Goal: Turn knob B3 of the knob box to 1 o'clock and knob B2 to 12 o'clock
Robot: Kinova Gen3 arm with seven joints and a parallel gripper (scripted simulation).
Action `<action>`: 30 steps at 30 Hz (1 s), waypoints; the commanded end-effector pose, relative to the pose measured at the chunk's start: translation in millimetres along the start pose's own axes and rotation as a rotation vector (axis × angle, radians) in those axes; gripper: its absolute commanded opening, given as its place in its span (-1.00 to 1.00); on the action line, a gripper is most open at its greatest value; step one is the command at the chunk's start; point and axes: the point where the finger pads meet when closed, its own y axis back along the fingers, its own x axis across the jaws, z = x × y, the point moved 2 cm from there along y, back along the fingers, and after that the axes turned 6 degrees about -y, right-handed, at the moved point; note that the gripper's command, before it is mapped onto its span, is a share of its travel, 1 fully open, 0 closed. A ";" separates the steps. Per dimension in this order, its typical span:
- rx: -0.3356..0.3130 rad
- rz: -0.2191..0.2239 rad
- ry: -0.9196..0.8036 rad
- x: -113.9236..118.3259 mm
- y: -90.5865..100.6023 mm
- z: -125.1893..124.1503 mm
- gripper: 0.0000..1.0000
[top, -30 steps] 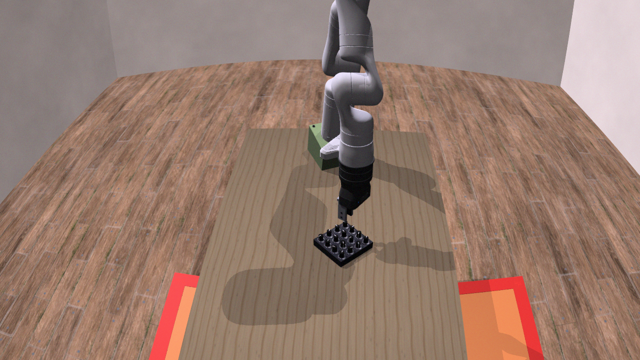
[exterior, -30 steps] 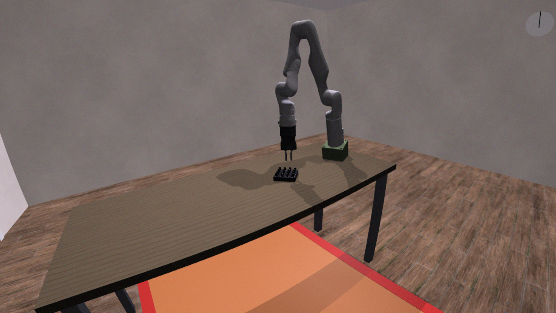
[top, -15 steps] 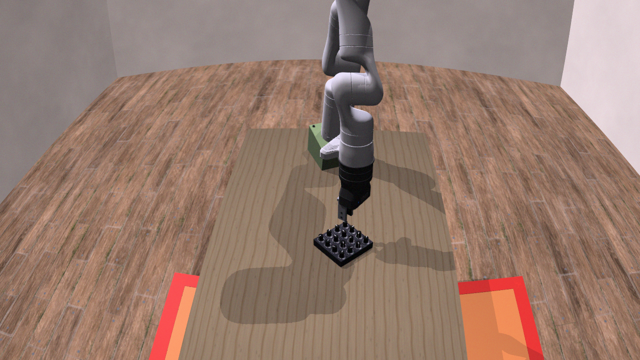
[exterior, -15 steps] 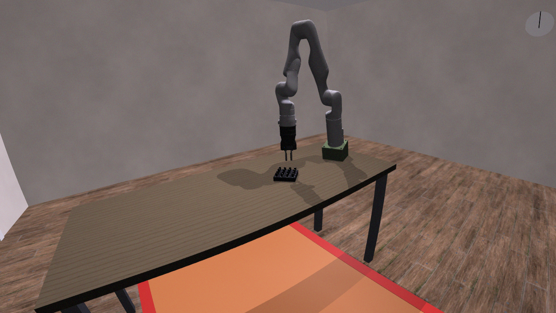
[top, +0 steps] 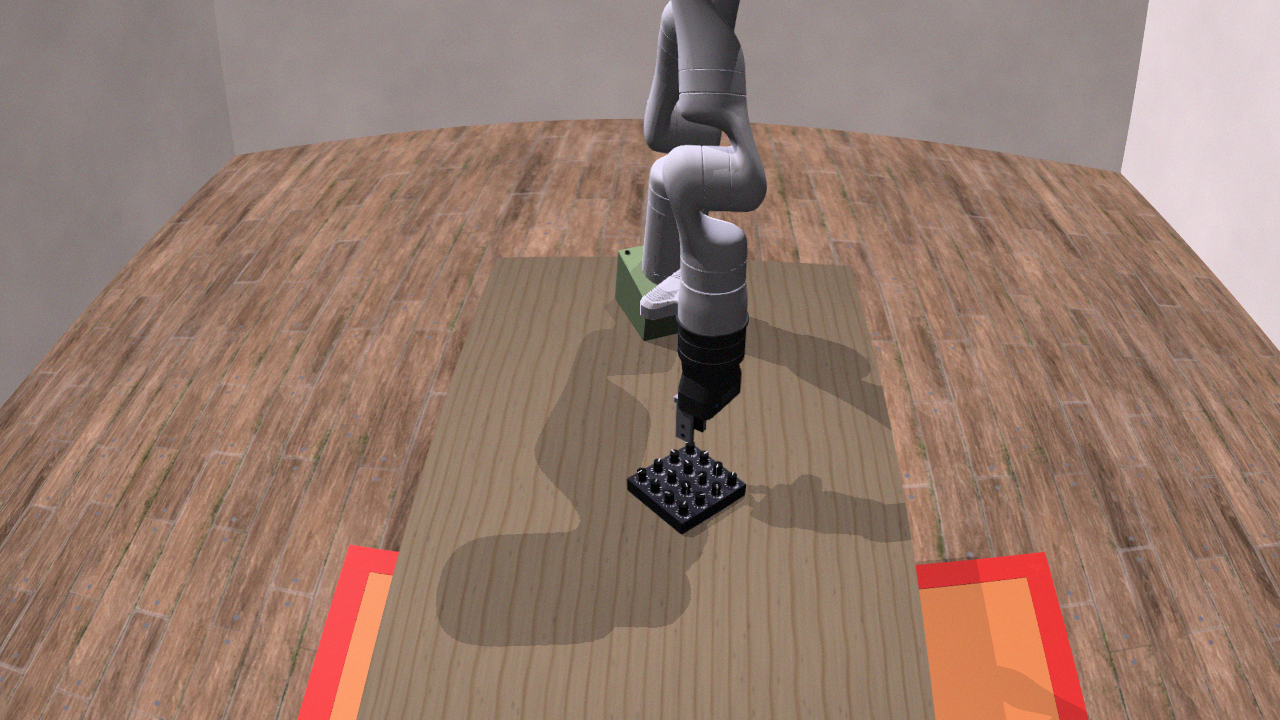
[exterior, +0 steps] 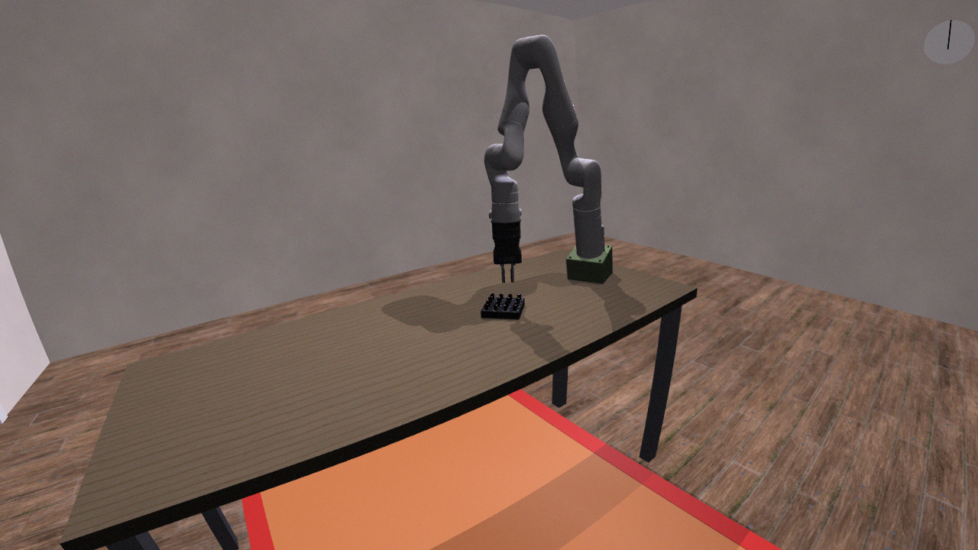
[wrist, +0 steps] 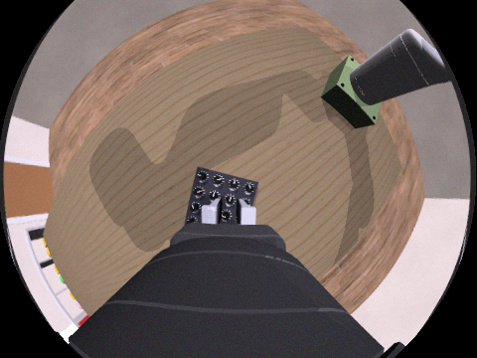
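On the wooden table (top: 769,608) (exterior: 273,389) (wrist: 308,164), the knob box (top: 631,490) (exterior: 502,316) (wrist: 222,175) sits cornerwise to the edges in my top view, no clear long axis; above it, my claw (top: 689,442) (exterior: 508,281) (wrist: 229,207) is parted, holding nothing.

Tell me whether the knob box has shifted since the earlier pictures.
No. The knob box sits at the same spot on the table, in both the top and exterior views.
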 end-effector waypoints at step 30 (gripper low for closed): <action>0.000 0.000 -0.001 -0.4 -30.8 -1.4 -0.07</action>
